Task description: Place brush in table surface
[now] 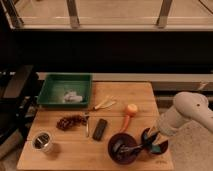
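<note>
**Arm:** white arm (189, 113) enters from the right, past the table's right edge, and is bent down and leftward over the front-right corner.

**Gripper** (149, 143): pale, raised, over a dark cup at the right rim of the purple bowl (112, 153). Its fingers are closed together. Whether they pinch anything cannot be told.

**Brush** (128, 148): inside the purple bowl, slim handle pointing right toward the gripper.

**Table surface** (65, 155): light-brown wooden planks.
- Back-left corner: green tray (50, 95).
- Near front-left corner: metal cup (42, 142).
- Middle: reddish-brown cluster (70, 121), thin metal utensil (86, 126), black block (100, 129), orange carrot-like piece (128, 116).

**Room:** dark wall behind, with a metal-framed rail (73, 15) above.
</note>
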You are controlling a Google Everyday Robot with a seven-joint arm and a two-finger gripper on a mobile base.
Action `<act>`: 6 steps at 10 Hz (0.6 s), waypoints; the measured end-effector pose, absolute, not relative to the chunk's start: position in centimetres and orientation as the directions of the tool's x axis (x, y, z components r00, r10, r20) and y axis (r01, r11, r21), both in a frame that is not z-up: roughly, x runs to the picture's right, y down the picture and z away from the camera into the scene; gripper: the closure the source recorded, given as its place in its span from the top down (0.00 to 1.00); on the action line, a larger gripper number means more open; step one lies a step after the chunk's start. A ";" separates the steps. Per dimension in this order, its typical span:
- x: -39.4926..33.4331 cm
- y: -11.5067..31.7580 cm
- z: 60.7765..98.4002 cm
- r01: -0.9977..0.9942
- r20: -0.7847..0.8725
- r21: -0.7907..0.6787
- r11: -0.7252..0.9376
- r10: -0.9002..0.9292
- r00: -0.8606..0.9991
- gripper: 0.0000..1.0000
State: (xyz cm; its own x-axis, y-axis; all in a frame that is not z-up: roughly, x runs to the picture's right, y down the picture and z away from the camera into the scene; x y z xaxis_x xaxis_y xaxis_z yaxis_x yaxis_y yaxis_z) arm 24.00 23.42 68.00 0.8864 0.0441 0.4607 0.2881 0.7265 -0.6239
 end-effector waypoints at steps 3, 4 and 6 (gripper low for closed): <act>23.7 21.8 66.7 0.306 0.494 -0.585 0.751 0.032 0.869 0.00; 23.7 21.2 66.5 0.312 0.513 -0.573 0.758 0.035 0.857 0.00; 23.8 19.8 66.1 0.316 0.555 -0.546 0.776 0.053 0.830 0.00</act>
